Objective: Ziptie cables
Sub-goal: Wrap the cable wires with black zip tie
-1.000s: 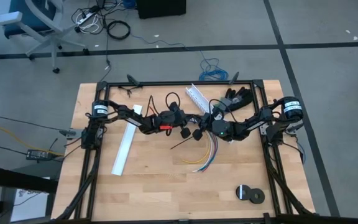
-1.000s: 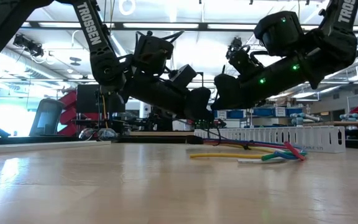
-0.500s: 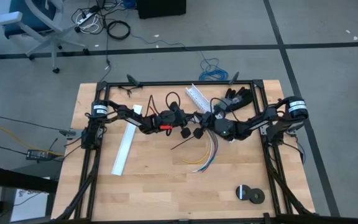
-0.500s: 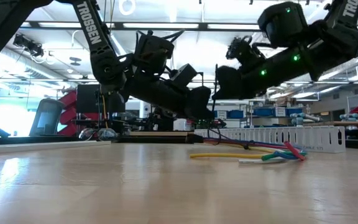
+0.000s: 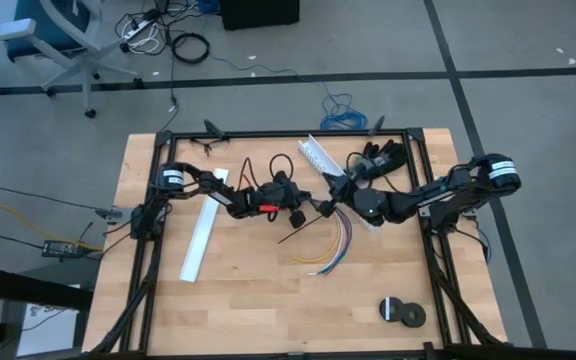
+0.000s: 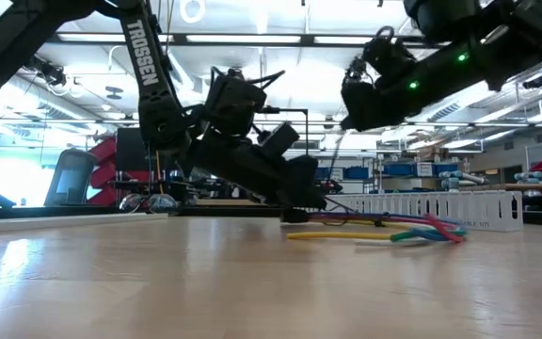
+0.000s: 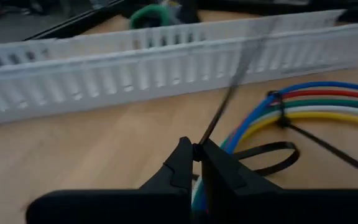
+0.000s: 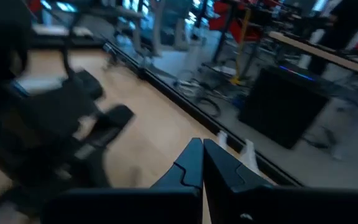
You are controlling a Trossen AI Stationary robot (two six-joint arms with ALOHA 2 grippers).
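Note:
The cables (image 5: pixel 334 245), a fan of coloured wires, lie on the wooden table; in the left wrist view they (image 7: pixel 328 102) run side by side, bound by a thin black ziptie (image 7: pixel 279 116). A looped ziptie (image 7: pixel 267 153) lies beside them. My left gripper (image 7: pixel 197 151) is low over the table (image 6: pixel 301 200), next to the cables, and is shut on a thin black ziptie strip (image 7: pixel 229 93). My right gripper (image 6: pixel 351 105) hangs shut, higher up and above the cables (image 8: pixel 202 147). In the low view a thin strip (image 6: pixel 336 155) rises toward it. My left gripper pinches the thin black strip (image 7: pixel 205 134) between its two fingertips. The fingers slant down toward the table. The strip runs away from them, up and across the white channel. My right gripper: I cannot tell whether it touches the strip.
A white slotted channel (image 5: pixel 318 155) lies just beyond the grippers, at the far side. A second white channel (image 5: pixel 201 230) lies to the left. A black roll (image 5: pixel 401 312) sits near the front right. A black frame (image 5: pixel 288 133) borders the table.
My right gripper has risen away from the table and rolled, staying shut. My left gripper has sunk toward the table next to the cables, still shut on the strip.

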